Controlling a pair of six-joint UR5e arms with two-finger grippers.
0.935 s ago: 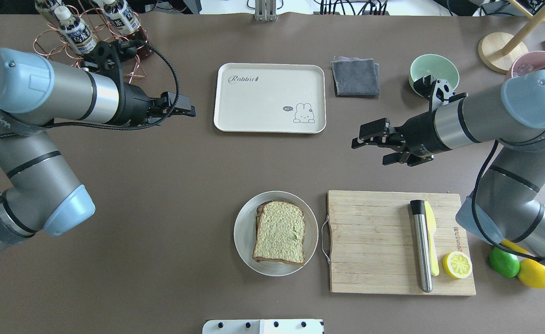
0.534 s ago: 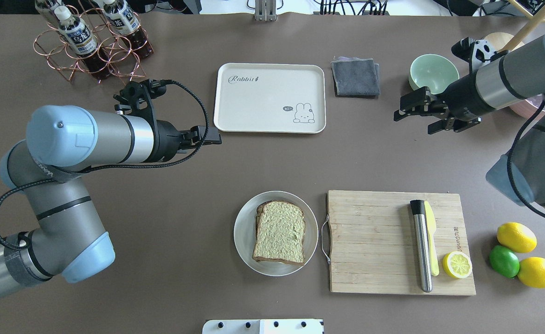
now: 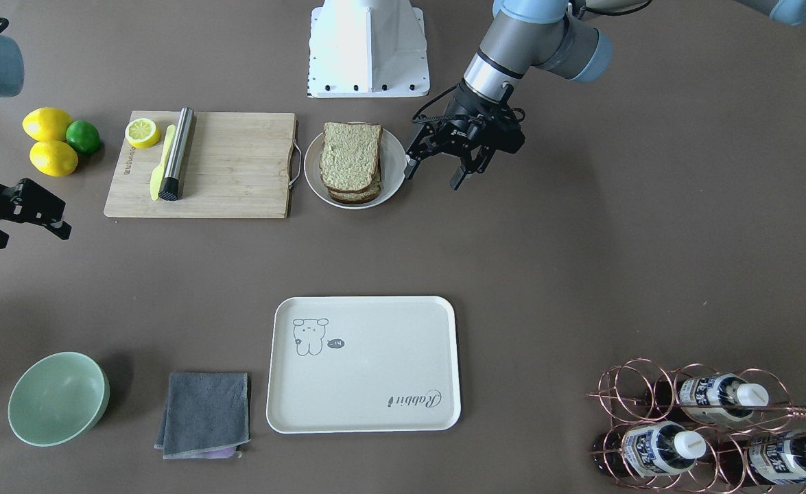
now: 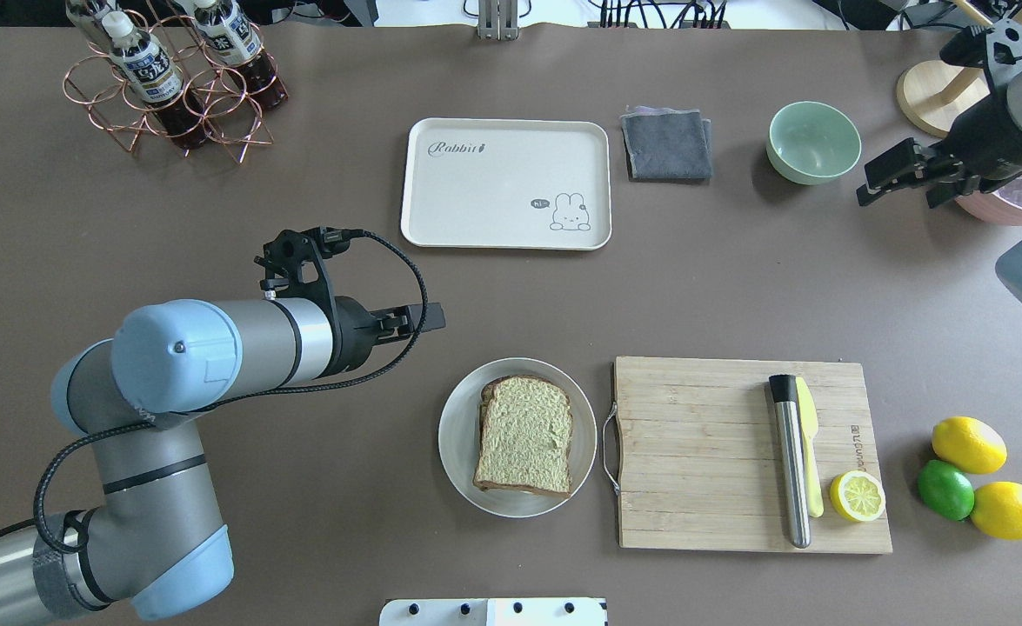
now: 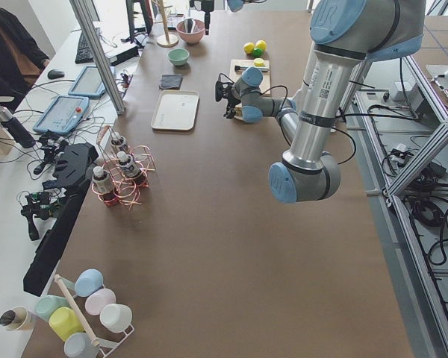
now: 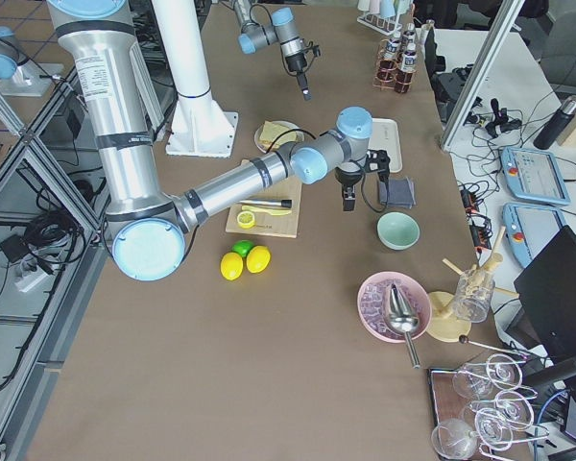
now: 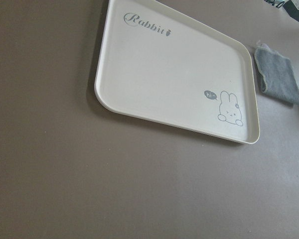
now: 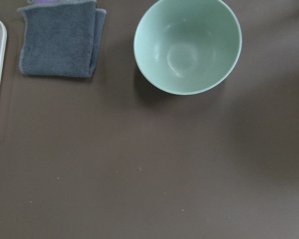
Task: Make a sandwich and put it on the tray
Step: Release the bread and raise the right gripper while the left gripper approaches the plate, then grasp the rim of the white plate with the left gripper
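Left claw (image 3: 433,177) hangs with its fingers apart just off the left rim of the round white plate (image 4: 458,435), pointing down and gripping nothing. Under it all lies the brown surface (image 4: 215,261). On this, the wooden cutting board (image 4: 693,452) sits at the near right with its wire handle almost touching the plate. The cream Rabbit tray (image 4: 493,200) lies bare at the far middle, well apart from the plate and almost straight beyond it. The sandwich (image 4: 524,435) is not yet on the tray: it rests on the plate as a stack of greenish bread slices with dark crust. Its slightly longer side runs near to far, and no egg shows from any view. From the left claw the stack lies close by to the right and a little nearer the robot, so that arm is plainly the better placed for the pickup. Right claw (image 4: 895,198), fingers also apart and empty, hovers far off at the right by the pink bowl (image 4: 1011,204), well away from both plate and tray.
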